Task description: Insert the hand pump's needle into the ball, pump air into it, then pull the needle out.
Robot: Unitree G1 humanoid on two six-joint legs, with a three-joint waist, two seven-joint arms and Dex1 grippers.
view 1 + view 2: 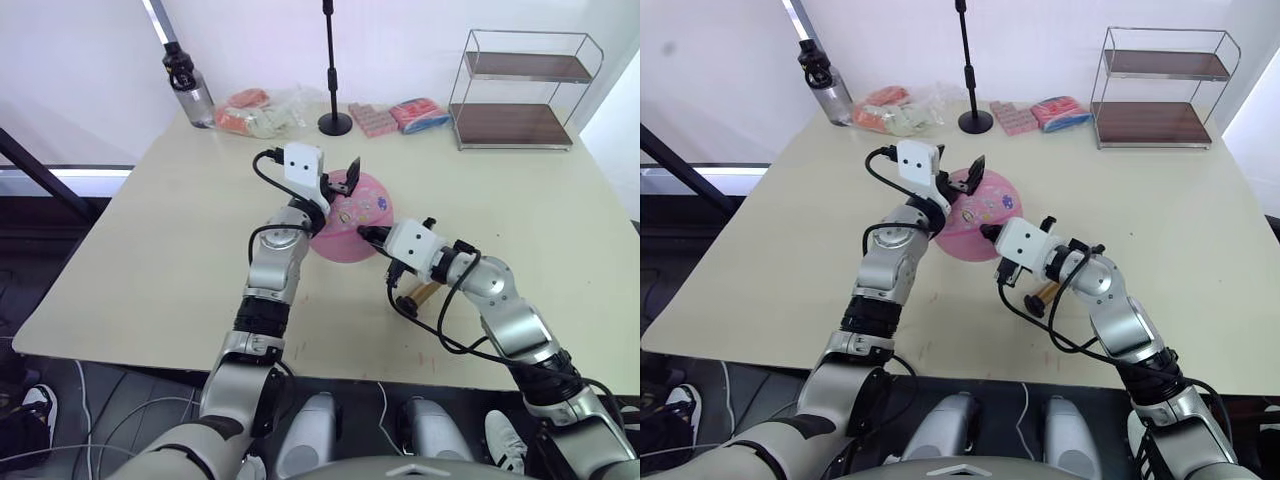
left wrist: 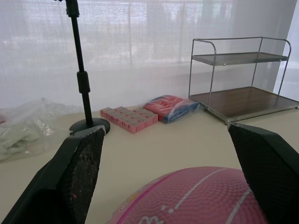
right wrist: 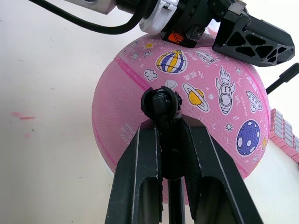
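Two hands at ball (image 1: pixel 352 225): left hand (image 2: pixel 173 172) wide open, straddling it; right hand (image 3: pixel 164 140) clamps needle (image 3: pixel 161 103) fitting against ball. Insertion step; next, push straight in.

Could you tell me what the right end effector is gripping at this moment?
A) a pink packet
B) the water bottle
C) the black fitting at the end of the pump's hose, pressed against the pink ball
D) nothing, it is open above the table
C: the right end effector is shut on the black fitting, which sits against the ball.
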